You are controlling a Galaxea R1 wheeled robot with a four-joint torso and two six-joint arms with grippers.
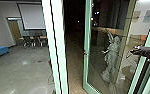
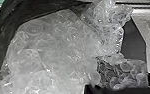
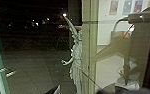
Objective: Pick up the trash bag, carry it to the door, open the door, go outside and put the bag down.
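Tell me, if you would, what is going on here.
The robot is at a pale-green-framed glass door, which stands open onto the dark outdoors. Its right gripper is raised near the glass; whether it touches, I cannot tell. A black plastic trash bag stuffed with clear bubble wrap shows close up in the left wrist view, probably being carried.

The door frame is pale green; the sofa, blue and green.
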